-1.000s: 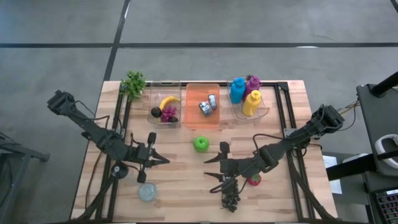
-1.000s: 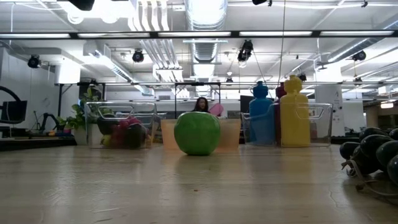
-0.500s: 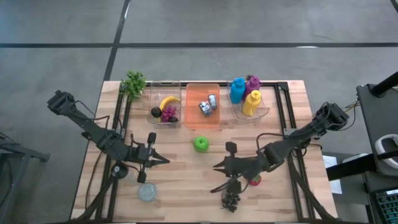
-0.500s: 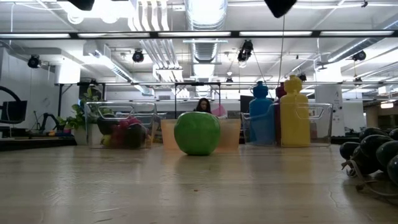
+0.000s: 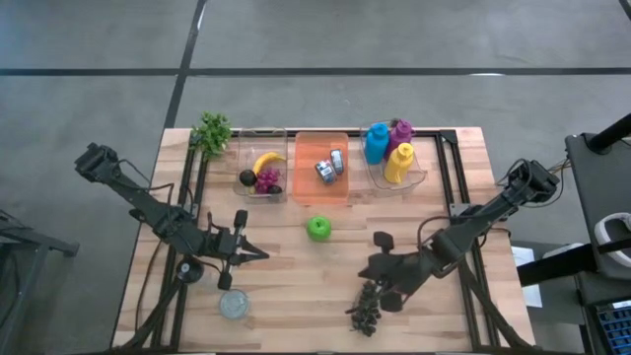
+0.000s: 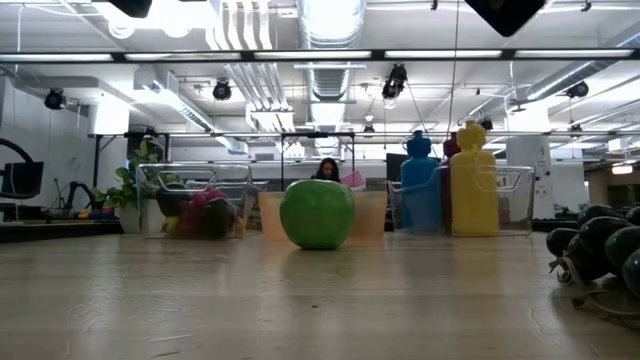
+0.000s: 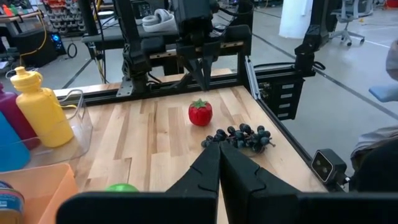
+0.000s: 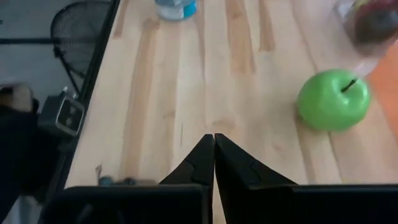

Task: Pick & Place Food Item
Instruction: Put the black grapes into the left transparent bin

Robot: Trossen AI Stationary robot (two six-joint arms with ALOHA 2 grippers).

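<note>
A green apple point(image 5: 317, 228) point(image 8: 333, 101) stands on the wooden table point(image 5: 286, 286) in front of the bins. A bunch of dark grapes point(image 5: 367, 308) point(image 7: 239, 137) lies near the front edge, with a red strawberry point(image 7: 200, 113) beside it; my right arm hides the strawberry from above. My right gripper point(image 5: 367, 268) point(image 7: 203, 86) hangs shut and empty over the strawberry, slanting down. My left gripper point(image 5: 264, 254) point(image 7: 219, 149) waits shut and empty left of the middle, pointing toward the table's right.
Along the far edge stand a clear bin point(image 5: 261, 176) with a banana and other fruit, an orange bin point(image 5: 321, 166) with cans, and a clear bin point(image 5: 394, 156) with coloured bottles. A small plant point(image 5: 211, 131) sits far left, a glass jar point(image 5: 234, 304) front left.
My right gripper has shut on nothing, with no item between its fingers. It has drawn back toward the table's right edge and rolled at the wrist, and its arm now covers the strawberry from above. The grapes, strawberry and apple lie where they were.
</note>
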